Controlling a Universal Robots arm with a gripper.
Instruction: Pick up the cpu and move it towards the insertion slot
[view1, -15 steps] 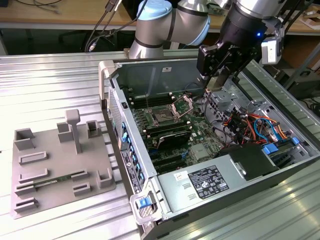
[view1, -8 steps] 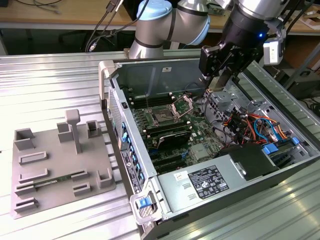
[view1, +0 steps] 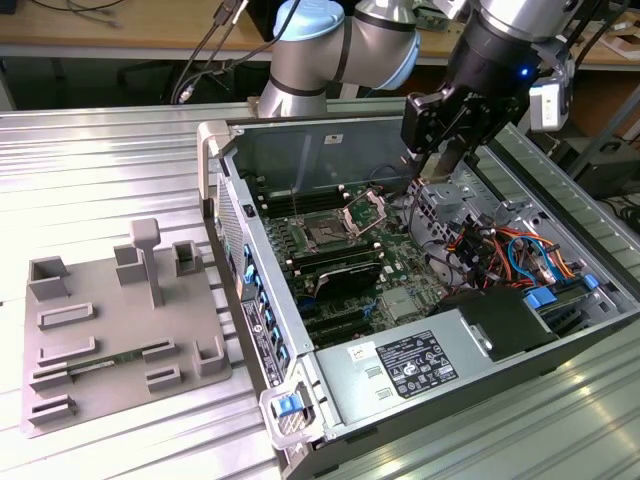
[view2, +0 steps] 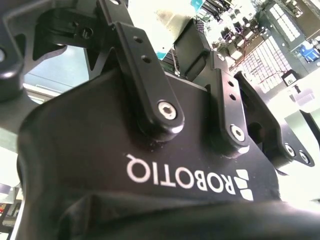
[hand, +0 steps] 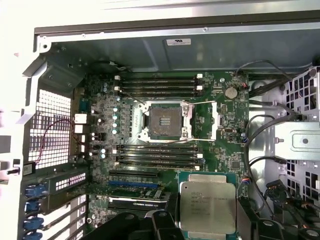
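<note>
At the lower middle of the first wrist view, the cpu (hand: 207, 206) is seen lifted clear of any support and held between the black fingers (hand: 165, 227) of the claw (hand: 200, 232), with its silver top facing the camera; the claw is therefore judged to be closed on the chip. The pick-up is taken as done. Farther up, at the middle of that frame, the insertion slot (hand: 164, 120) lies with its metal frame swung open and its dark square socket bare, well apart from the chip, so the approach is judged unfinished. In the exterior view the claw (view1: 440, 150) hangs at the upper right over the open computer case (view1: 300, 130), while the slot (view1: 330, 237) sits at the frame's middle. The chip's lower edge is cut off, and the fingertips themselves show at its left and right sides. In the second wrist view the claw body (view2: 150, 165) blocks most of the scene.
</note>
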